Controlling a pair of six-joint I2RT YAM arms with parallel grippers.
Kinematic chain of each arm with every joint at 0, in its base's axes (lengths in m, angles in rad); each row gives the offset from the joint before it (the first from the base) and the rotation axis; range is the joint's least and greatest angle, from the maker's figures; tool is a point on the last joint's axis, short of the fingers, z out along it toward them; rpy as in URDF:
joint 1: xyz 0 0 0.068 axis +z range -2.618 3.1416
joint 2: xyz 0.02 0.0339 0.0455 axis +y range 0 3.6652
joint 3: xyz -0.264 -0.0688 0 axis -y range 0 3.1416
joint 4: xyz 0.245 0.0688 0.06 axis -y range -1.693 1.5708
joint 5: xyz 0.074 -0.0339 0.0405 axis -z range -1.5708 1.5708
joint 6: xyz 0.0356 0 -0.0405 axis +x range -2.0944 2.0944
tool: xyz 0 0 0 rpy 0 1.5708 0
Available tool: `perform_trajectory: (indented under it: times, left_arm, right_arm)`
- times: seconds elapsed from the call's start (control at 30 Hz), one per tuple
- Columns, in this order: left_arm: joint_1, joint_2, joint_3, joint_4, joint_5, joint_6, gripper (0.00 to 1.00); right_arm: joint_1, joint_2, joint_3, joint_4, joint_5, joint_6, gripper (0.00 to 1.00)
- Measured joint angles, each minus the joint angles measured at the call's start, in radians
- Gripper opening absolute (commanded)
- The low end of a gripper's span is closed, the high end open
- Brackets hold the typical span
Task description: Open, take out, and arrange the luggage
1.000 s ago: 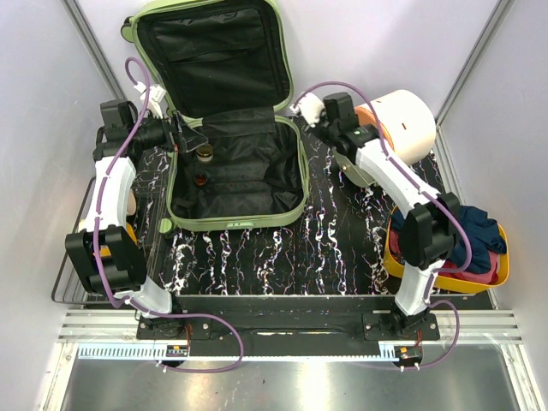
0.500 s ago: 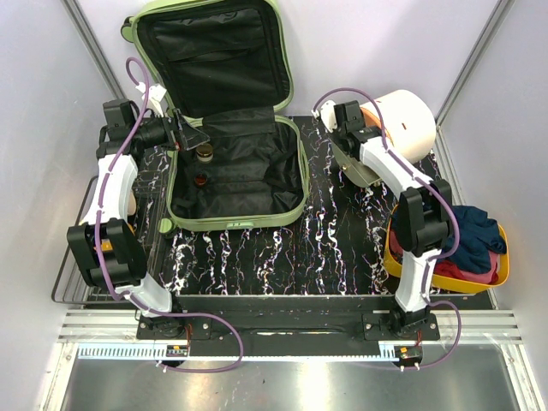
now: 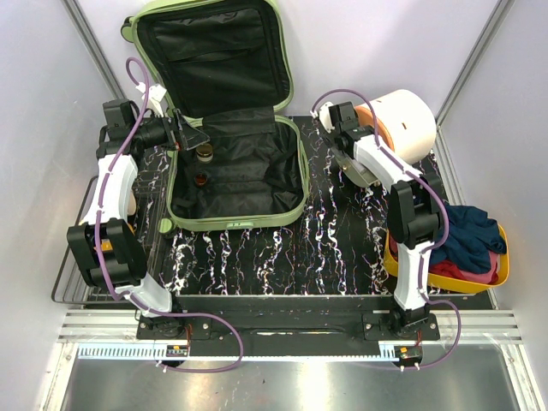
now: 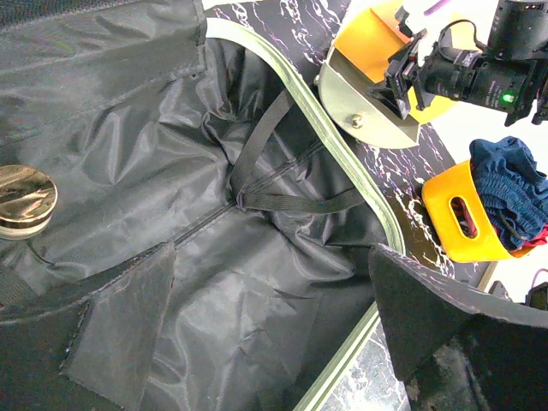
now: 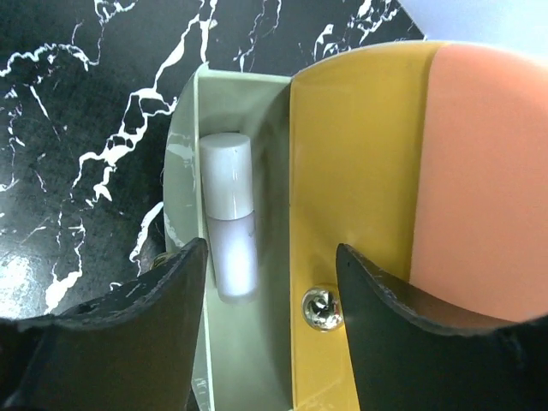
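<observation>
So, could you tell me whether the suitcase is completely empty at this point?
No, a gold-lidded jar sits on the black lining inside the suitcase.

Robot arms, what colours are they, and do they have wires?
The left arm and right arm have white shells and chunky black joints. A purple cable loops along each. Their fingers are wide, black and rough-looking. A tiny green light glows near the right arm's wrist.
</observation>
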Motion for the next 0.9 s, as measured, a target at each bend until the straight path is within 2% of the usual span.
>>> perform_trajectory:
  times: [0.07, 0.13, 0.23, 0.43, 0.6, 0.73, 0.9]
  left_arm:
    - [0.0, 0.0, 0.0, 0.0, 0.0, 0.0, 0.99]
    - [0.0, 0.001, 0.0, 0.0, 0.0, 0.0, 0.99]
    - [0.0, 0.004, 0.0, 0.0, 0.0, 0.0, 0.99]
    - [0.0, 0.013, 0.004, 0.001, 0.001, -0.007, 0.99]
    - [0.0, 0.017, 0.004, 0.001, 0.0, -0.008, 0.99]
    - [0.0, 0.017, 0.006, 0.001, 0.0, -0.008, 0.99]
    - [0.0, 0.017, 0.01, -0.007, -0.002, -0.007, 0.99]
  right_arm:
    - [0.0, 0.0, 0.01, 0.0, -0.007, 0.003, 0.6]
    - [0.0, 0.0, 0.015, -0.004, -0.035, 0.007, 0.45]
    - [0.0, -0.004, 0.016, -0.032, -0.117, 0.014, 0.37]
    - [0.011, -0.006, 0.016, -0.095, -0.245, 0.015, 0.3]
    - [0.031, -0.004, 0.016, -0.114, -0.257, 0.007, 0.2]
    - [0.037, 0.025, 0.0, -0.074, -0.142, -0.041, 0.2]
    - [0.018, 0.068, -0.106, 0.042, -0.028, -0.158, 0.2]
